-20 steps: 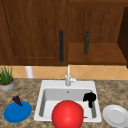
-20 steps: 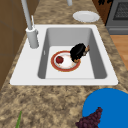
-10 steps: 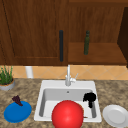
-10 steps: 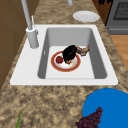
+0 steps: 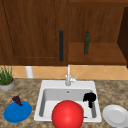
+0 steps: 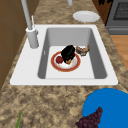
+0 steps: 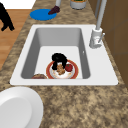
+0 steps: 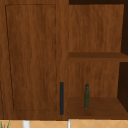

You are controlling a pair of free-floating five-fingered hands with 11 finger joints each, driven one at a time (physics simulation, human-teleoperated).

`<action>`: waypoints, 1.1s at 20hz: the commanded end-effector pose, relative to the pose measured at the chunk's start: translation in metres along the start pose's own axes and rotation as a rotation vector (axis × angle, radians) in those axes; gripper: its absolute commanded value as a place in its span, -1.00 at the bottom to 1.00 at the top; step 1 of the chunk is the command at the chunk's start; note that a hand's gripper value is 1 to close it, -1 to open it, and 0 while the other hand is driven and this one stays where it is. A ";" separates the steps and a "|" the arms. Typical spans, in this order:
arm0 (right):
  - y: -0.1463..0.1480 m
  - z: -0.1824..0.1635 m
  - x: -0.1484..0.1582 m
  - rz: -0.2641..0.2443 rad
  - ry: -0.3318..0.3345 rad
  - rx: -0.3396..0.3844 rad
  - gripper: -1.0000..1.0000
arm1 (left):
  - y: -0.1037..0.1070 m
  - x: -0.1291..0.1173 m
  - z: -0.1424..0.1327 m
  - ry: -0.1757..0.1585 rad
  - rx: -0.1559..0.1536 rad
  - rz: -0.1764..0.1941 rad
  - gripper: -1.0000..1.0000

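From the front, a large red ball hid the front middle of the sink, while the side views revealed a red-rimmed plate of food on the sink floor. The right robot hand hovered over that plate, touching the food; whether its fingers were apart or together could not be told.

This is a home kitchen: a white sink with a faucet is set into a speckled stone surface, wooden wall cabinets hang above it, plates lie nearby, and a stove stands alongside.
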 end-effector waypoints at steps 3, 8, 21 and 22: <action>0.000 0.000 0.000 0.000 0.000 0.000 0.00 | -0.004 0.014 -0.003 0.007 -0.030 -0.006 -1.00; 0.000 0.000 0.000 0.000 0.000 0.000 0.00 | 0.043 0.034 -0.004 -0.045 -0.048 0.054 -1.00; 0.000 0.000 0.000 0.000 0.000 0.000 0.00 | 0.090 0.054 0.034 -0.097 -0.089 0.094 -1.00; 0.000 0.000 0.000 0.000 0.000 0.000 0.00 | 0.092 0.054 0.036 -0.103 -0.090 0.096 -1.00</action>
